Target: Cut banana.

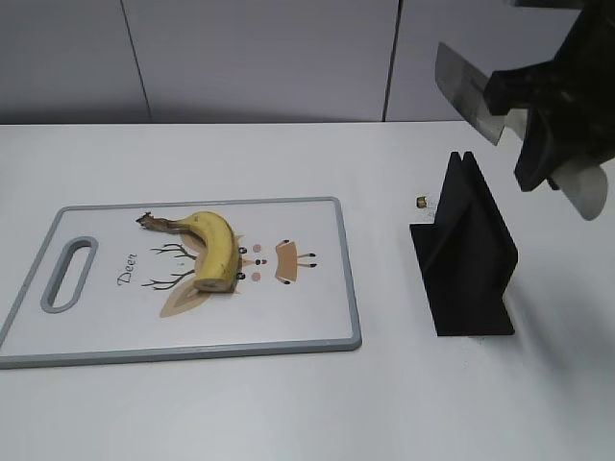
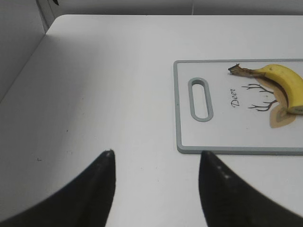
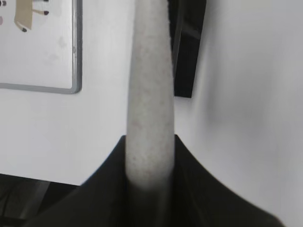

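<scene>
Black right hand [image 1: 548,115], partly cropped at two o'clock, clamps a knife [image 1: 468,91]. Left hand [image 2: 156,189] gapes, holding nothing. Black stand [image 1: 463,252] sits at three o'clock of the banana [image 1: 216,250].

- The word "Deer" is showing in dark script on the cutting board [image 1: 288,317] — beside the handle slot [image 1: 68,274], next to the antler drawing.
- Nothing else is reading as text — no brands, numbers or signs.

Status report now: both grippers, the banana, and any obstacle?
Right gripper shut on knife, raised above black holder. Left gripper open, empty. Banana on cutting board. No obstacle.
</scene>
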